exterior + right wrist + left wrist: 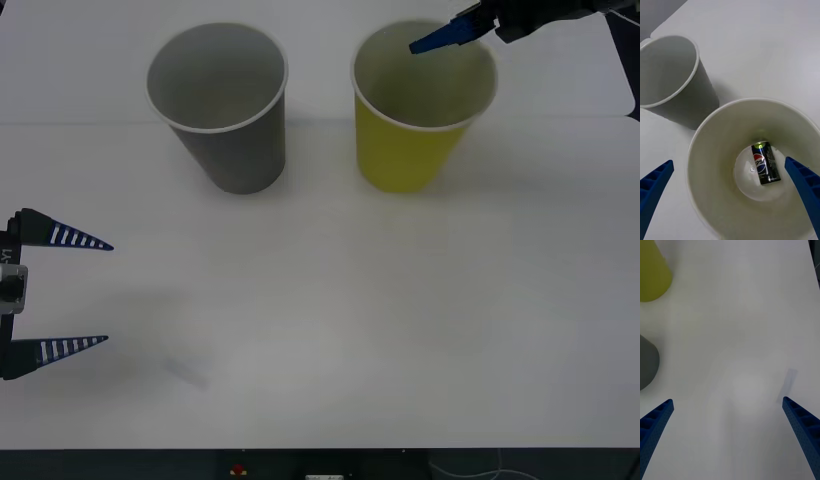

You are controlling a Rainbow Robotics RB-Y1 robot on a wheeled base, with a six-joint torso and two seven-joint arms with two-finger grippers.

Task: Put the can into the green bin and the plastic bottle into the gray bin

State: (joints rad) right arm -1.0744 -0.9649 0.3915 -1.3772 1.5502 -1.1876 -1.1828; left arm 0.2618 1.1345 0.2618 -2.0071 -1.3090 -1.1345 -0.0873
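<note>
at the bottom of the green bin [715, 157] i see the pepsi can [765, 163] lying on its side, label up, resting on the pale floor of the cup and touched by nothing. my right gripper [730, 191] hangs directly over that cup's mouth with its blue ribbed fingers [805, 187] spread wide and empty, one to each side of the can far below. in the front view the right gripper [440, 38] reaches in from about 1 o'clock, its blue tip over the far rim of the green bin [410, 150]. the gray bin [235, 150] stands upright just beside it, at roughly 11 o'clock on the white table [350, 320], the two cups near each other but not touching. my left gripper [85, 292] sits at 9 o'clock near the table's left edge, well apart from both cups, fingers wide and holding nothing. from the left wrist i see bare table between the fingers [657, 420], and parts of the green bin [653, 275] and gray bin [645, 365] farther off.
</note>
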